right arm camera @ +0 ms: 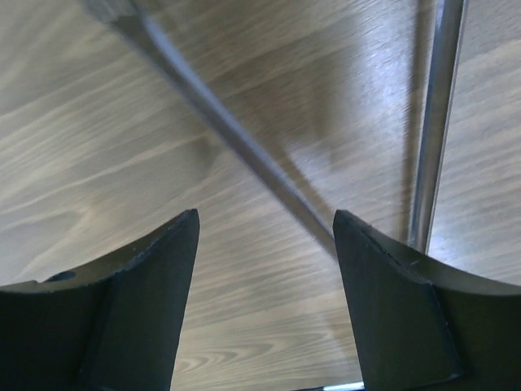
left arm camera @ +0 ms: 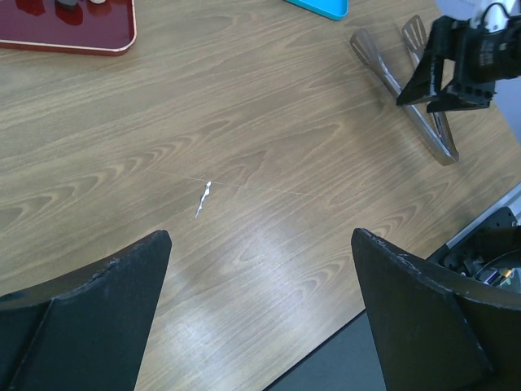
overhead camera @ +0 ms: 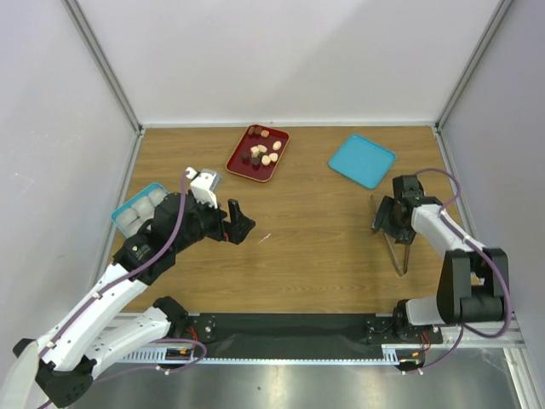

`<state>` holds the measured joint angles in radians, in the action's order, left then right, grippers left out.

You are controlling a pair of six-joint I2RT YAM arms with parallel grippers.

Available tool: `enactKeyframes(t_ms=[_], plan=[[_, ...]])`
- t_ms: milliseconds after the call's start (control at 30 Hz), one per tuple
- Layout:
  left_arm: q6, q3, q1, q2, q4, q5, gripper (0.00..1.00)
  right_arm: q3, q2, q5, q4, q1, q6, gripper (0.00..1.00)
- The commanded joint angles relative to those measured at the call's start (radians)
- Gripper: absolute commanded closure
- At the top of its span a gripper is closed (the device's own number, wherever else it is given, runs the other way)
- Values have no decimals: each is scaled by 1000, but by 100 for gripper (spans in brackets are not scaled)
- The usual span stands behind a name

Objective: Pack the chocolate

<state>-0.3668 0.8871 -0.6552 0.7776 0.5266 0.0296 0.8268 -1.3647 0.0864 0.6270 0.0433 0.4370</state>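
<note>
Several small round chocolates (overhead camera: 262, 154), dark brown and pale beige, lie in a red tray (overhead camera: 241, 165) at the back middle of the table. My left gripper (overhead camera: 238, 223) is open and empty, above bare wood in front of the tray; in the left wrist view (left arm camera: 260, 238) only the tray's corner (left arm camera: 98, 41) shows. My right gripper (overhead camera: 383, 218) is open and empty, low over metal tongs (overhead camera: 397, 254). In the right wrist view (right arm camera: 264, 216) the two tong arms (right arm camera: 236, 138) run across the wood between and past the fingers.
A teal lid (overhead camera: 363, 160) lies at the back right. A teal box (overhead camera: 136, 210) with a white insert sits at the left, partly hidden by my left arm. A small white scrap (left arm camera: 203, 198) lies on the wood. Grey walls enclose the table.
</note>
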Motion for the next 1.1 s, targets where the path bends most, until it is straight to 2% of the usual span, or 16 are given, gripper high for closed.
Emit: enactKeyframes(t_ms=[0, 67, 133, 233, 367, 400, 467, 633, 800, 933, 1067], plan=[[-17, 10, -1, -18, -19, -11, 0, 49, -56, 75, -65, 0, -49, 27], [-17, 9, -1, -24, -23, -14, 0, 52, -92, 50, -91, 3, -81, 29], [-17, 13, -3, -26, -23, -17, 0, 51, -118, 9, -101, 7, -99, 36], [-14, 19, -1, -24, -14, -26, 0, 46, -142, -36, -112, 20, -118, 52], [-17, 18, -1, -29, -16, -28, 0, 63, -111, -43, -119, 156, -118, 68], [-17, 16, -3, -29, -14, -28, 0, 67, -109, -57, -125, 183, -95, 76], [-18, 12, -1, -24, -14, -60, 0, 71, -117, -76, -157, 257, -67, 81], [-23, 22, -3, -5, 13, -86, 0, 133, -183, -139, -248, 415, 12, 85], [-35, 16, -1, -18, 16, -129, 0, 291, -329, -122, -239, 573, -66, 86], [-38, 21, -1, -35, 24, -151, 0, 367, -402, -88, -191, 635, -119, 88], [-44, 23, -1, -37, 29, -157, 0, 373, -387, -33, -132, 641, -116, 85]])
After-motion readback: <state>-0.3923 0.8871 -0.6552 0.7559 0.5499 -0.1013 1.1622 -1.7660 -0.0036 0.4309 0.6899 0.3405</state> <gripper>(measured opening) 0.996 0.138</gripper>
